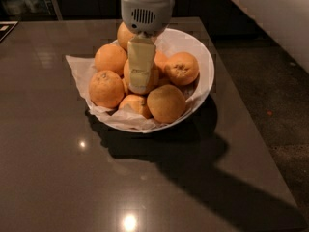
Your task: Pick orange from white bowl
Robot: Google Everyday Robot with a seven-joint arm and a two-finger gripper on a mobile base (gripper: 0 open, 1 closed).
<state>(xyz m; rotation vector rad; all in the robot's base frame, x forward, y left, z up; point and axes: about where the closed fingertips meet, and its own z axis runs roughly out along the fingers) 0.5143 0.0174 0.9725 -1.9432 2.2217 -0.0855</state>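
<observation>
- The gripper (141, 86) comes down from the top middle of the frame, with its grey round housing above the far rim of the bowl and its pale yellowish part reaching down into the middle of the fruit pile.
- If the gripper is open or closed, I cannot tell from this view, and it is also not clear if it holds anything.
- The orange (126, 73) lies in the centre of the pile, directly behind the gripper, so only a narrow strip of its smooth skin shows on each side of the pale part.
- The white bowl (205, 62) stands in the upper middle of the frame on the dark table (58, 178); it is lined with crinkled white paper (76, 65) that sticks out over the left rim.
- Around the centre lie more fruits: a smooth orange at the upper left (110, 58), a speckled orange at the left (105, 89), an orange with a rough stem end at the right (181, 67), a darker orange at the front (166, 103), and a small orange at the front left (135, 105).
- One more orange at the back (124, 36) is partly covered by the housing.
- The robot arm throws a long shadow toward the lower right of the frame.
</observation>
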